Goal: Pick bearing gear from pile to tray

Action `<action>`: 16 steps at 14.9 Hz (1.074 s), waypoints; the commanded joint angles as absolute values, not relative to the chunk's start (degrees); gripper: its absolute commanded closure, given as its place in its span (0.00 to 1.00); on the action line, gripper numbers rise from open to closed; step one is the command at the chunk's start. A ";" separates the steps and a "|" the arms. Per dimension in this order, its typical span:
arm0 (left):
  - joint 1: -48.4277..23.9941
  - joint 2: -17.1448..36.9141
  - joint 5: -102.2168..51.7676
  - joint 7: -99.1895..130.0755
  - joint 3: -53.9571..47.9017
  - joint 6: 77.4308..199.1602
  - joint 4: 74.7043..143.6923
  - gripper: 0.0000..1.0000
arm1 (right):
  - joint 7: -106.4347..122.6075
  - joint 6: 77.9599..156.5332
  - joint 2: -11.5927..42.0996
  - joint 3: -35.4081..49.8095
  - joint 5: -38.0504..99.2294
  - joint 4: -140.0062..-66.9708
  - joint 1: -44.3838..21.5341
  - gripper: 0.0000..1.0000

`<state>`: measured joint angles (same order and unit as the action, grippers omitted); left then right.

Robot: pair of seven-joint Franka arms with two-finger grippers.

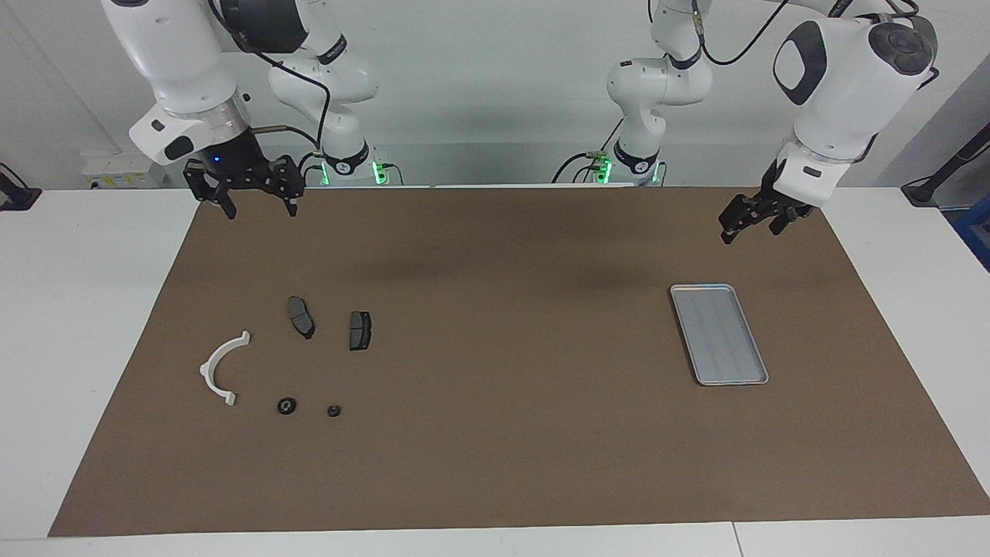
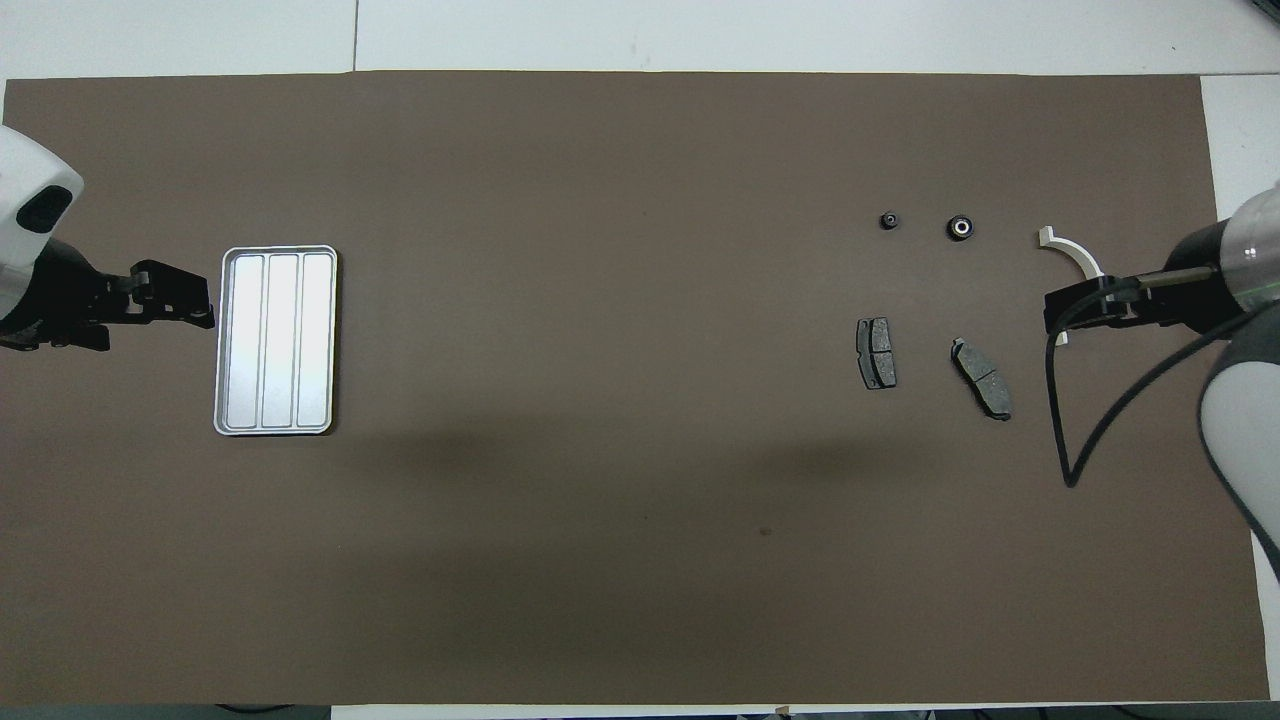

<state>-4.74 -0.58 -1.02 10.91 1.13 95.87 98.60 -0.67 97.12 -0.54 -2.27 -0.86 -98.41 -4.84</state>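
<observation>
Facing view: the right gripper [image 1: 258, 203] hangs with fingers spread and empty above the brown mat [image 1: 510, 433], about midway between its near and far edges, toward the right arm's end of the table. The left gripper [image 1: 749, 224] hangs over the mat toward the left arm's end; its fingers stand apart and hold nothing. The tray [image 1: 719, 334] lies flat on the mat, about as far from the robots as the spot under the left gripper. The pile sits toward the right arm's end: two brake pads [image 1: 301, 316] side by side, a white bracket [image 1: 220, 368], and two black round pieces [image 1: 286, 405] farthest from the robots. All parts rest apart from one another.
</observation>
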 commanded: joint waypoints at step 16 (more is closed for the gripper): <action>-4.39 -1.41 -0.70 10.55 0.88 95.27 98.96 0.00 | -8.61 115.92 39.01 -1.58 -0.79 -78.67 -6.77 0.00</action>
<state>-4.74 -0.58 -1.02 10.91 1.13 95.87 98.60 -6.64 117.12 34.89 -1.97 -0.85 -84.20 -6.91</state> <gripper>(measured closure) 0.000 0.000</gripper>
